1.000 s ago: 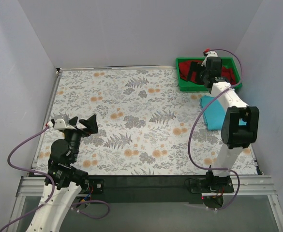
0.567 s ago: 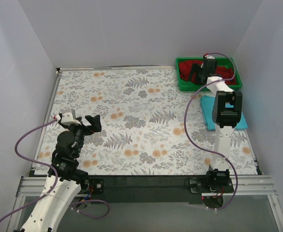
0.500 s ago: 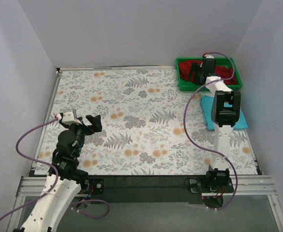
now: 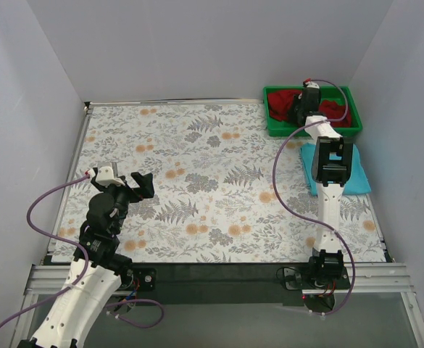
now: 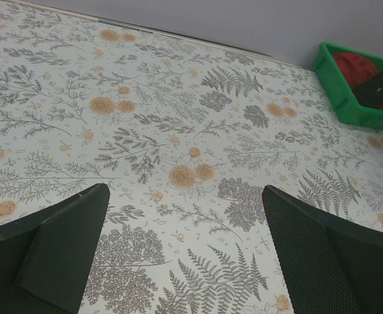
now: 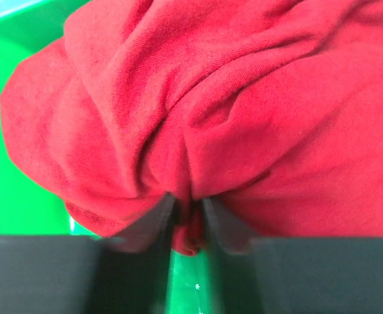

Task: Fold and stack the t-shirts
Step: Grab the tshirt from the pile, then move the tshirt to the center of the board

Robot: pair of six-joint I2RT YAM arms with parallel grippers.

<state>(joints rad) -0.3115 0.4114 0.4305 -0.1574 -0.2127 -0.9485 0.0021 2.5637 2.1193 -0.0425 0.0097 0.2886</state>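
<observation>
The dark red t-shirt (image 4: 333,110) lies bunched in the green tray (image 4: 275,125) at the back right. My right gripper (image 4: 303,109) reaches into that tray; in the right wrist view its jaws are shut on a fold of the red t-shirt (image 6: 243,118), pinched at the right gripper (image 6: 190,212). The light blue t-shirt (image 4: 356,179) lies as a folded rectangle on the tablecloth just in front of the tray, partly under the right arm. My left gripper (image 4: 129,185) hovers open over the left front of the table, with only floral cloth between its fingers (image 5: 67,242).
The floral tablecloth (image 4: 197,174) covers the whole table. Grey walls close in the left, back and right sides. In the left wrist view the green tray (image 5: 338,98) shows at the far right, with red cloth inside.
My right gripper has pushed deeper into the tray and shut on a fold of the red t-shirt; the right arm has straightened. The left arm has shifted slightly, its gripper still open.
</observation>
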